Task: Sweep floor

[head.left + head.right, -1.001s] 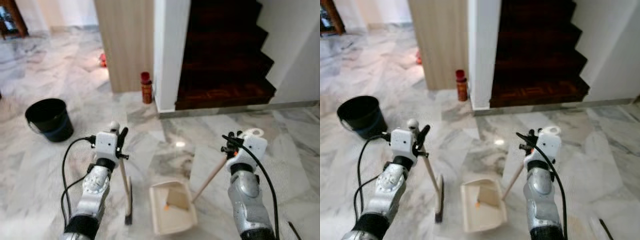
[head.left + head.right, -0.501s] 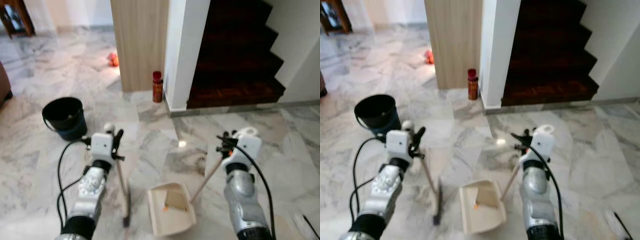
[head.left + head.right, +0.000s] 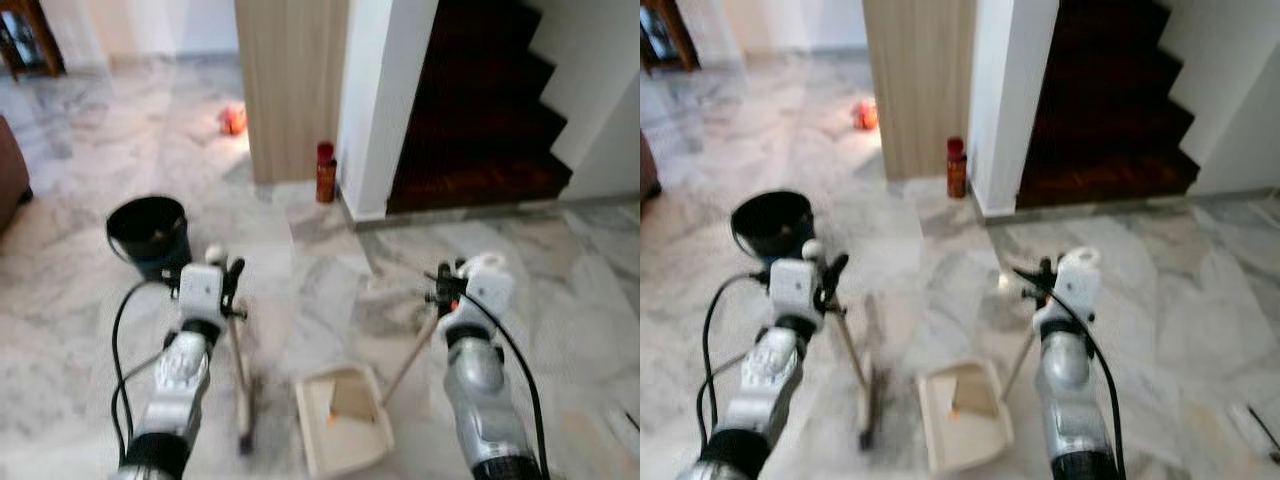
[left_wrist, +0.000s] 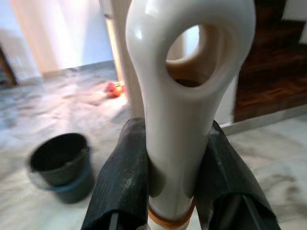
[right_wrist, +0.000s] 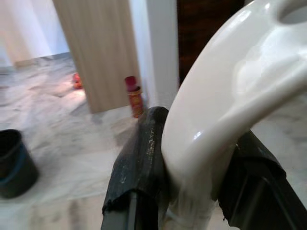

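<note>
One orange scrap (image 3: 331, 418) inside cream dustpan (image 3: 343, 435); black bucket (image 3: 148, 233) nearby.

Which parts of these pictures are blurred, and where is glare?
Eye views: soft overall, the broom head smeared, a bright glare spot on the marble floor. Left wrist view: the broom handle is sharp, the black bucket behind blurred.
</note>
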Available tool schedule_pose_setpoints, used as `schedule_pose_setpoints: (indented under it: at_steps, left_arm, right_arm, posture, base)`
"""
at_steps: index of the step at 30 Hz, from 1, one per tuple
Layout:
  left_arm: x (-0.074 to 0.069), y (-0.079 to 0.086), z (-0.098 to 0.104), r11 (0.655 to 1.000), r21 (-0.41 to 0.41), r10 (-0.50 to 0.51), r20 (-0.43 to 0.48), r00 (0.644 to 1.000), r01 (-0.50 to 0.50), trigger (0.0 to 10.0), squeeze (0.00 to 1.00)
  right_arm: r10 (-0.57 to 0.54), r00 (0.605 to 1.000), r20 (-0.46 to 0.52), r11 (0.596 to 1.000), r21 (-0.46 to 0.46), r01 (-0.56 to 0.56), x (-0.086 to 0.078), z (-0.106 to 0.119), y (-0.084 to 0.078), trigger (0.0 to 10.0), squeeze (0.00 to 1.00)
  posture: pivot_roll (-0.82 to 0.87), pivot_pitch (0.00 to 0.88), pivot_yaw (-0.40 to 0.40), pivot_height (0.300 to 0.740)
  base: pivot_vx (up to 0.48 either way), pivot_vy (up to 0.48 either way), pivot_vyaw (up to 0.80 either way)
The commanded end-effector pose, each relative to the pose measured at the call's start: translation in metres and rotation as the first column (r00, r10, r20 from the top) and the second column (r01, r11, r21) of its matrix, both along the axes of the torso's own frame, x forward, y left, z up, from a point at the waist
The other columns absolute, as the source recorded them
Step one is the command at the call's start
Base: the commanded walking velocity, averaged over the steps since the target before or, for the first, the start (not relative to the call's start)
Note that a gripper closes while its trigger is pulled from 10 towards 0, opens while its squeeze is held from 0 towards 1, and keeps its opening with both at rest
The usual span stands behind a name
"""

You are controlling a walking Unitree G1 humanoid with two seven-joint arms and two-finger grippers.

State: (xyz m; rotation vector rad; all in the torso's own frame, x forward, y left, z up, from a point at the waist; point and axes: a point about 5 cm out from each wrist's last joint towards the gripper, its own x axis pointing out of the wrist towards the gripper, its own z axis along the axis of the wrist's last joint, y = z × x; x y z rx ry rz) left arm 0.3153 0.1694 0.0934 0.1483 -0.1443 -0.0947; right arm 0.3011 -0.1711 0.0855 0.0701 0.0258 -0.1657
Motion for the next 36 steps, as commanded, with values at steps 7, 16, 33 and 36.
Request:
schedule_pose_setpoints:
  at_steps: [7, 16, 33, 36]
  left_arm:
    - [0.0032, -0.0048, 0.0103, 1.0, -0.001, -0.017, 0.048, 0.999, 0.017, 10.0, 0.0]
    - [0.003, -0.0041, 0.0103, 1.0, 0.003, -0.015, 0.047, 0.999, 0.015, 10.0, 0.0]
    - [0.0027, -0.0058, 0.0096, 0.999, 0.024, -0.03, 0.042, 0.999, 0.028, 10.0, 0.0]
    - [0.0028, -0.0063, 0.0093, 0.999, 0.026, -0.03, 0.038, 0.999, 0.029, 10.0, 0.0]
  right_arm:
    - [0.008, 0.998, 0.066, 1.0, 0.028, -0.01, 0.004, 0.0128, 0.0017, 10.0, 0.0]
    - [0.01, 0.998, 0.061, 0.999, 0.032, -0.012, 0.0037, 0.0121, 0.0017, 10.0, 0.0]
    - [0.03, 0.998, 0.054, 0.999, 0.025, -0.032, 0.0039, 0.0104, 0.0055, 10.0, 0.0]
    - [0.047, 0.997, 0.063, 0.998, 0.03, -0.049, 0.0037, 0.0117, 0.0093, 10.0, 0.0]
  posture:
    - [-0.06, 0.0, 0.001, 0.74]
    - [-0.06, 0.0, 0.002, 0.74]
    - [-0.05, 0.0, 0.003, 0.74]
    - [-0.05, 0.0, 0.003, 0.74]
  base:
    - [0.0, 0.326, 0.49]
    - [0.0, 0.316, 0.0]
    - [0.0, 0.0, 0.0]
    - [0.08, 0.0, 0.66]
